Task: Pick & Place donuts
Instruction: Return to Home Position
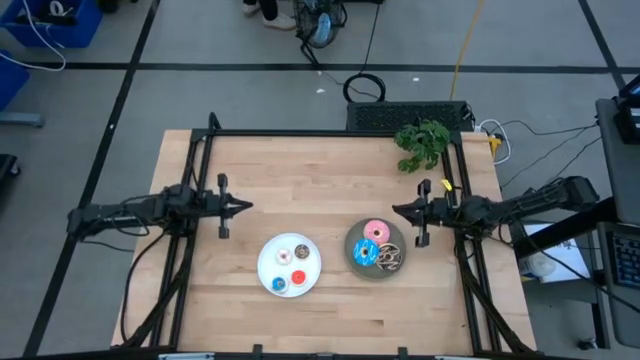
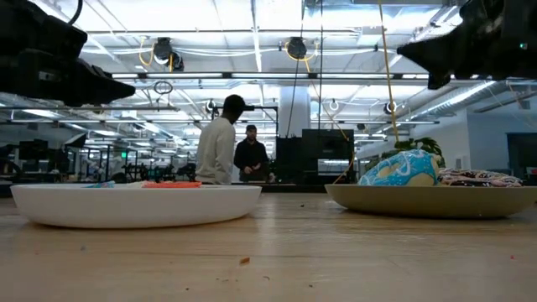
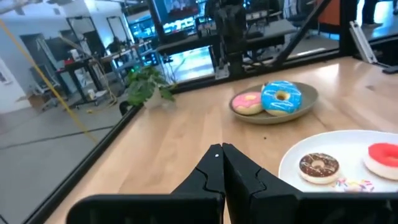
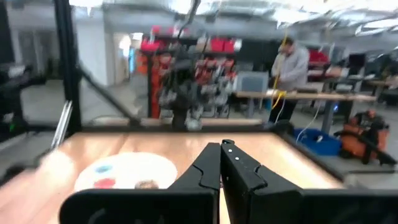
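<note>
The three larger donuts lie on the round grey plate (image 1: 351, 243): pink (image 1: 377, 231), blue drizzled (image 1: 365, 253), dark brown drizzled (image 1: 389, 258). On the round white plate (image 1: 268, 262) lie the four minis: brown (image 1: 302, 251), white (image 1: 284, 258), red (image 1: 298, 277), blue (image 1: 279, 285). My left gripper (image 1: 243, 207) hovers shut above the table, left of and beyond the white plate. My right gripper (image 1: 398, 210) hovers shut just beyond the grey plate. The left wrist view shows the pink (image 3: 247, 101), blue drizzled (image 3: 281, 98), mini brown (image 3: 319, 166) and mini red (image 3: 382, 155) donuts.
A green artificial plant (image 1: 422, 143) sits at the table's far right corner. A black frame (image 1: 330, 133) runs along the far edge and both sides. Bare wood lies between the plates and the far edge. People (image 2: 225, 147) stand in the room behind.
</note>
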